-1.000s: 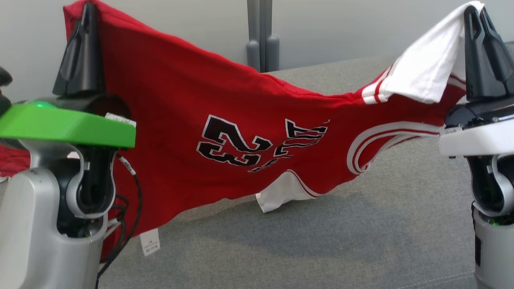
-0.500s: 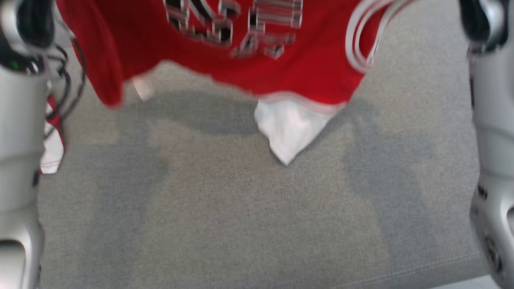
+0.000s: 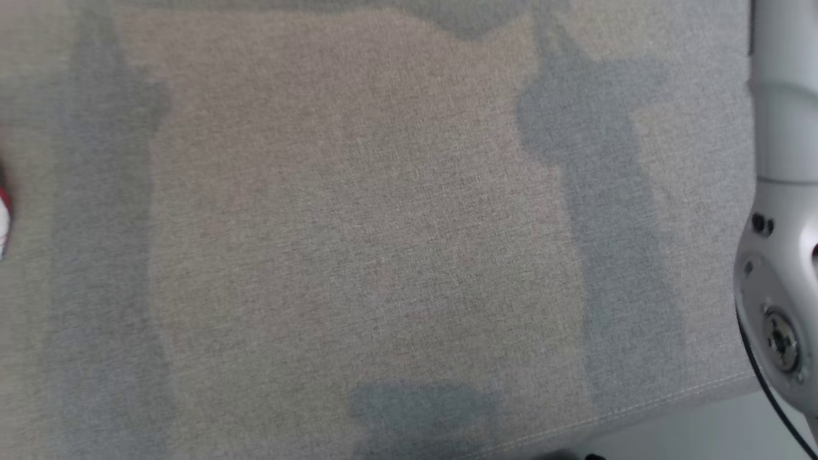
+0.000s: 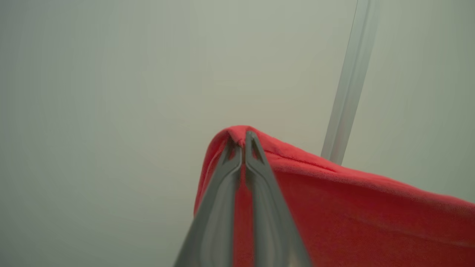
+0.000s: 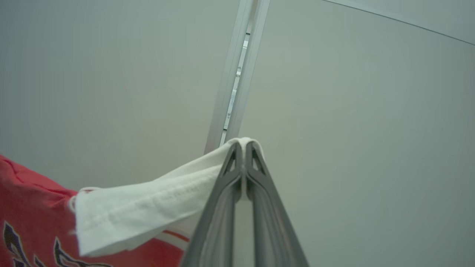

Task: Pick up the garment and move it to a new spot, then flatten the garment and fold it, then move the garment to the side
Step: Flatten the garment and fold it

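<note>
Currently the red basketball jersey hangs between both arms, raised before a pale wall. I see the left gripper pinched tight on a red edge and the right gripper pinched tight on the jersey's white section. Head camera faces grey upholstery, with the right forearm at its margin.

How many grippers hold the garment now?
2. The left gripper grips a red corner of the garment; the right gripper grips its white part.
</note>
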